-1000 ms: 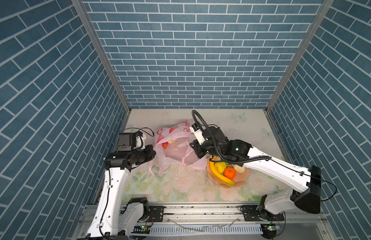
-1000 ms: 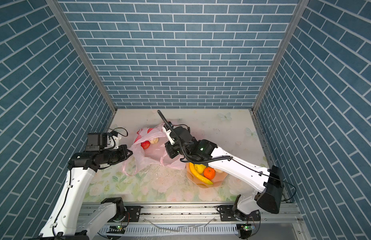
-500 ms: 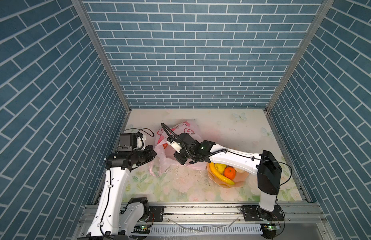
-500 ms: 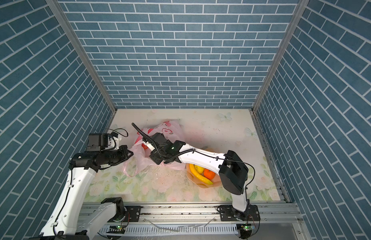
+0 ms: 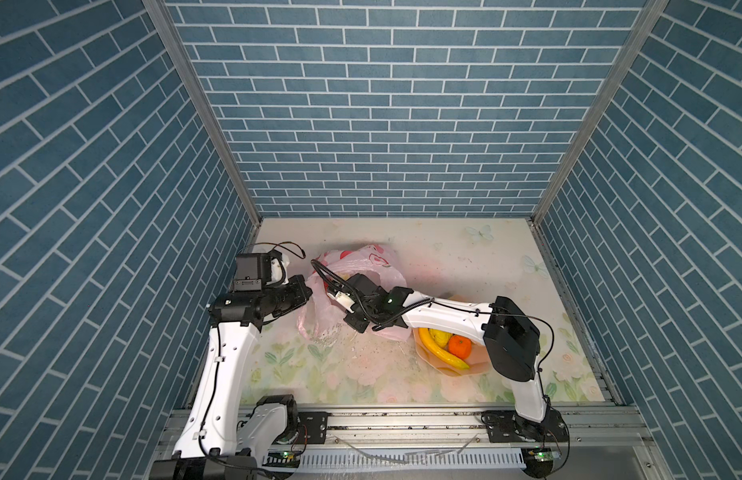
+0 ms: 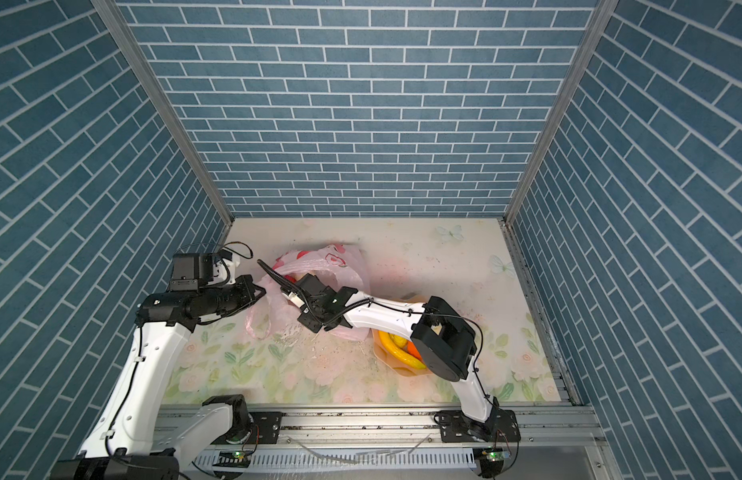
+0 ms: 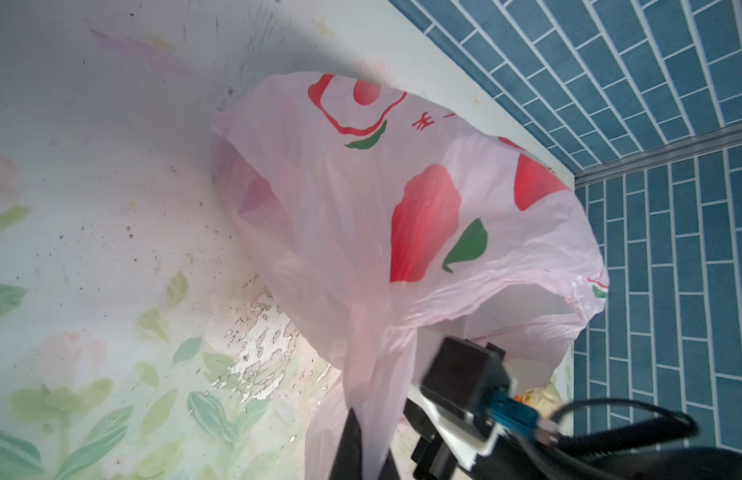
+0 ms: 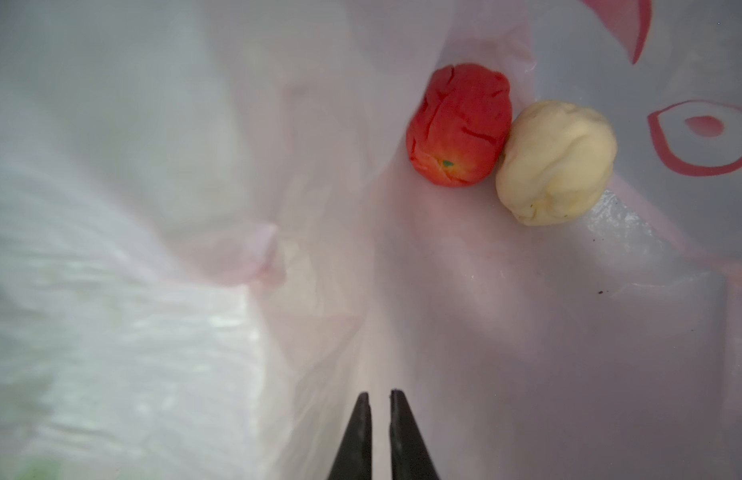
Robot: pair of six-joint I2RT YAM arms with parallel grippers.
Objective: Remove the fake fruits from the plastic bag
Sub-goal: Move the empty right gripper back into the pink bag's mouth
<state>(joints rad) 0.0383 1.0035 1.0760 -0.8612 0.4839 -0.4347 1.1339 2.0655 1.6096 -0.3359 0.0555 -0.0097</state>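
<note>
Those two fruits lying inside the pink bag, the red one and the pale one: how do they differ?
The red apple is bright red with dark creases and a small green dot at one end; the cream lump is plain pale cream all over. The red apple looks wrinkled and rounded, the cream lump knobbly and folded. Both lie inside the pink bag, touching each other, similar in size, and neither is held.

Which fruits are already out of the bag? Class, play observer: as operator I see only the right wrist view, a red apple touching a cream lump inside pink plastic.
Observer: At least four lie in the peach bowl: a banana, a tangerine, a yellow fruit and a pale cream one.
Operator: What holds the bag up?
Observer: The left hand is shut on the handle of the plastic bag.
</note>
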